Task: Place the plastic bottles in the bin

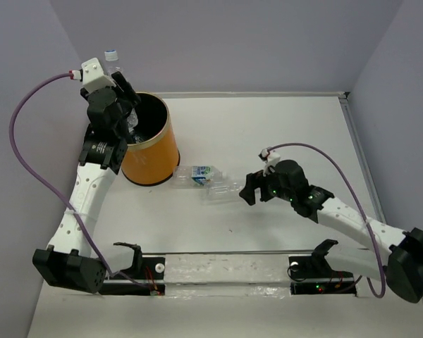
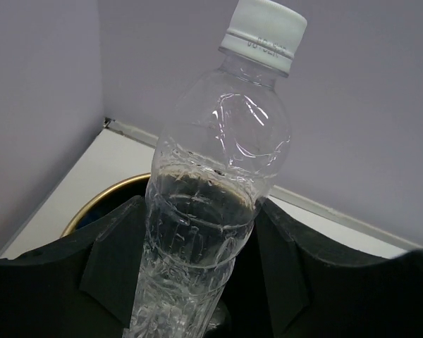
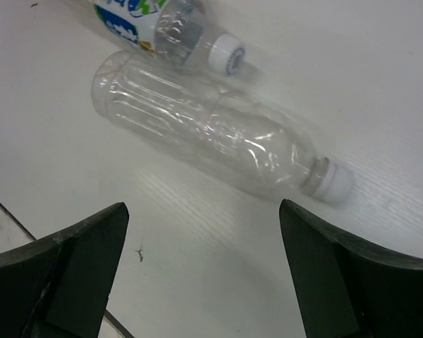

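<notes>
Here, white table [image 1: 282, 134] with orange bin [image 1: 160, 151], lavender walls [image 1: 233, 42]

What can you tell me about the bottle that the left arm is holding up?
It is a small clear plastic bottle, crinkled and dented, with no label and a white ribbed cap on top. It stands cap up, leaning slightly, its lower body pinched between the black fingers of the left gripper. It hangs in the air above the orange bin, near its edge, touching only those fingers.

White surface [image 1: 282, 127], matte, enclosed by lavender walls [image 1: 233, 42] on three sides. Black rail [image 1: 225, 286] along near edge. Small dark speck [image 3: 139, 252] on surface, right wrist view.
</notes>
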`<state>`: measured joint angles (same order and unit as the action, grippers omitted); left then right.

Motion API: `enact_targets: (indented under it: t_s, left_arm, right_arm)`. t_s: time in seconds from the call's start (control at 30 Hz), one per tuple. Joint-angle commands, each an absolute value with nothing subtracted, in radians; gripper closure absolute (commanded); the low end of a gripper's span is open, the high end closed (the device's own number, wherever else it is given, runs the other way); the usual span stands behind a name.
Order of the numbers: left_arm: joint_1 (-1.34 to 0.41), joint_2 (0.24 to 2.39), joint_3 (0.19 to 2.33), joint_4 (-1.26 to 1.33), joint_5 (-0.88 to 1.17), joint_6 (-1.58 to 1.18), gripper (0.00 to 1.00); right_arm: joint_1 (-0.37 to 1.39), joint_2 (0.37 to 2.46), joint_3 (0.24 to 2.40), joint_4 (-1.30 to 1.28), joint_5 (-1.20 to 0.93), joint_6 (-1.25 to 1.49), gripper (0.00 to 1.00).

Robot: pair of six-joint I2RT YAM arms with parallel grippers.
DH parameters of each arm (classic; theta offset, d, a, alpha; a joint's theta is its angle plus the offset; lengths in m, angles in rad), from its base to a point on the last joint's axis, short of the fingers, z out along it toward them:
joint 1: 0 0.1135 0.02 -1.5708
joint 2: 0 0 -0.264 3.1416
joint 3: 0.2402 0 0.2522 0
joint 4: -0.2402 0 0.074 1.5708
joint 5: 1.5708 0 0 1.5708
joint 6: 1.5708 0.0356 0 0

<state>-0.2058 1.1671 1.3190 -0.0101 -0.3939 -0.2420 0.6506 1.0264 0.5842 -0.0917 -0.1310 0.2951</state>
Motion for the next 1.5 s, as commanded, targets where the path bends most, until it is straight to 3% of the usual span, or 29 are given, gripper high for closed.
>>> enact_targets:
  t_s: [0.0,0.03,0.07,0.43,1.0,1.1,1.2,1.47]
  left_arm:
    - [-0.179,1.184,1.312,0.091,-0.436,-0.29,0.3]
    - [-0.178,1.186,1.304,0.083,-0.424,-0.299,0.09]
    - [-0.178,1.184,1.299,0.078,-0.41,-0.301,0.01]
    - [-0.179,0.904,1.111,0.002,-0.167,-0.308,0.01]
    - [-0.196,0.704,0.885,-0.02,-0.089,-0.27,0.01]
    - [-0.215,0.654,0.851,-0.008,-0.117,-0.262,0.01]
    - [-0.222,0.632,0.836,0.02,-0.114,-0.262,0.01]
    - [-0.252,0.598,0.827,0.026,-0.123,-0.261,0.01]
  right_arm:
    - [0.747,1.193,0.782,-0.135,-0.071,0.114,0.07]
    - [0.756,1.269,0.813,-0.17,-0.042,0.057,0.06]
    - [0.756,1.304,0.84,-0.181,-0.032,0.029,0.06]
    - [0.815,1.549,1.058,-0.307,-0.064,-0.29,0.01]
    - [0.847,1.787,1.184,-0.38,-0.21,-0.328,0.01]
    - [0.894,1.755,1.121,-0.373,-0.193,-0.282,0.06]
    - [0.94,1.706,1.062,-0.364,-0.155,-0.233,0.22]
    - [1.002,1.491,1.064,-0.367,-0.107,-0.17,0.49]
